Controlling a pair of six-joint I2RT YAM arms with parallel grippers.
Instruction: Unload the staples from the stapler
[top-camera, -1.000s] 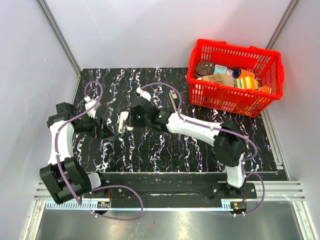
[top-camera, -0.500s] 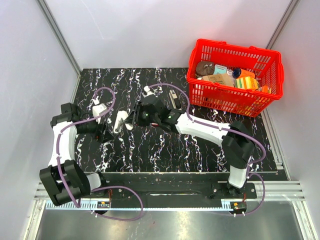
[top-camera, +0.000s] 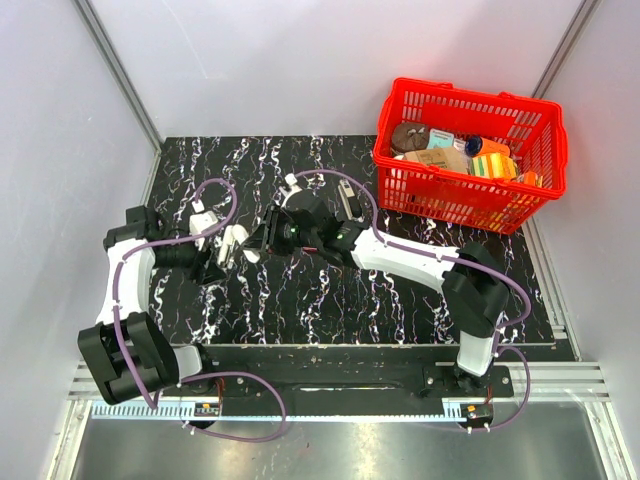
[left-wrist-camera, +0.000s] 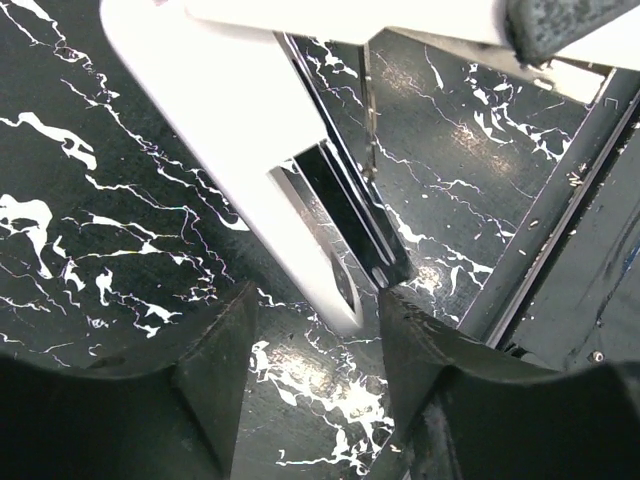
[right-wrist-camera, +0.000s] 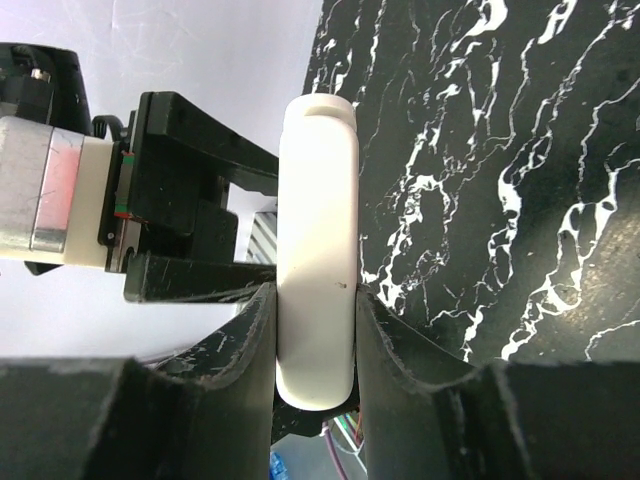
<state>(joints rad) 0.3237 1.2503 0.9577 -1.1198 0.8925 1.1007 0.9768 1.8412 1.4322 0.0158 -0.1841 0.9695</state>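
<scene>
My right gripper (right-wrist-camera: 318, 340) is shut on the white stapler (right-wrist-camera: 318, 250) and holds it just above the black marbled mat. From above, the stapler (top-camera: 236, 243) lies between the right gripper (top-camera: 262, 240) and the left gripper (top-camera: 215, 258). In the left wrist view the stapler (left-wrist-camera: 230, 130) is opened up and its dark metal rail (left-wrist-camera: 350, 215) is bared. Its tip reaches between the fingers of my left gripper (left-wrist-camera: 315, 330), whose jaws stand apart. The right fingertip (left-wrist-camera: 400, 310) sits against the rail's end. I cannot make out the staples on the rail.
A red basket (top-camera: 455, 205) full of small goods stands at the back right of the mat. A small pale oblong thing (top-camera: 345, 203) lies on the mat beside the right arm. White walls rise on both sides, and the mat's edge (left-wrist-camera: 560, 220) runs close by.
The left gripper has come in to the stapler's tip and its jaws have narrowed. The right arm shifted the stapler slightly left.
</scene>
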